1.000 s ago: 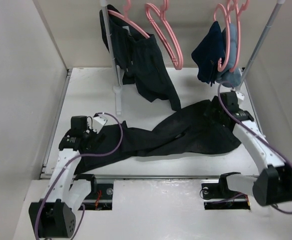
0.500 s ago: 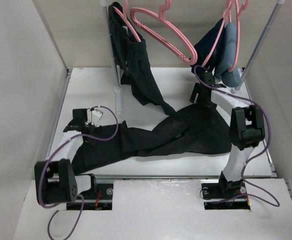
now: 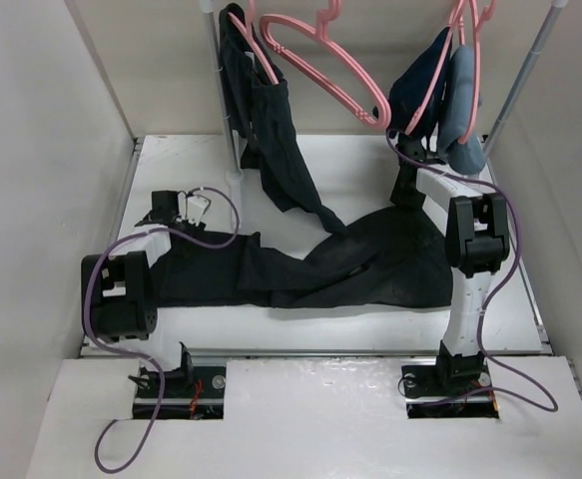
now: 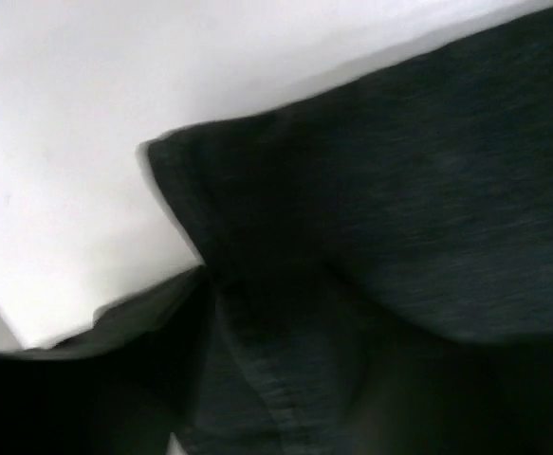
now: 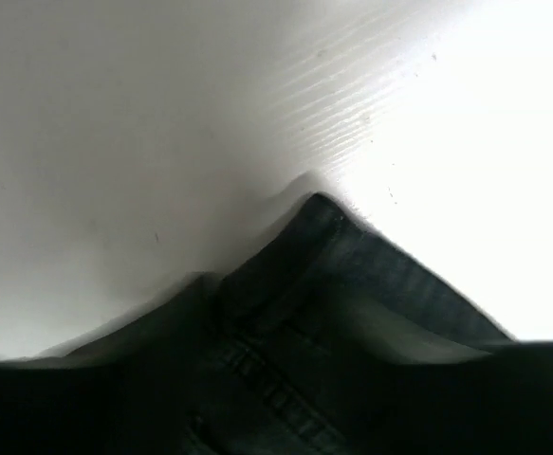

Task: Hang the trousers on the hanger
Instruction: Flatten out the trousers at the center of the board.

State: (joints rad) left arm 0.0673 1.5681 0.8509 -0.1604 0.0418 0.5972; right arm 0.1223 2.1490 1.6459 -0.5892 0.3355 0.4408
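Note:
The black trousers [image 3: 350, 264] lie crumpled across the table, legs to the left and waist to the right. My left gripper [image 3: 171, 218] is down on the leg end. In the left wrist view a fold of trousers [image 4: 285, 284] runs in between its dark fingers, and it is closing on the cloth. At the waist end sits my right gripper [image 3: 407, 190]. The waistband corner [image 5: 323, 237] rises in a pinched peak in front of it, and that gripper is closing on the fabric too. An empty pink hanger [image 3: 335, 80] hangs on the rail above.
Another dark pair [image 3: 271, 130] hangs from a pink hanger at the back left, its leg trailing onto the table. A navy garment [image 3: 420, 90] and a blue-grey one [image 3: 462, 110] hang at the back right. Rack poles [image 3: 221, 90] and side walls close in.
Both arms have folded upright and their grippers have come down on the trousers, left at the leg end, right at the waist. Both jaws have narrowed onto cloth. The hangers have swung.

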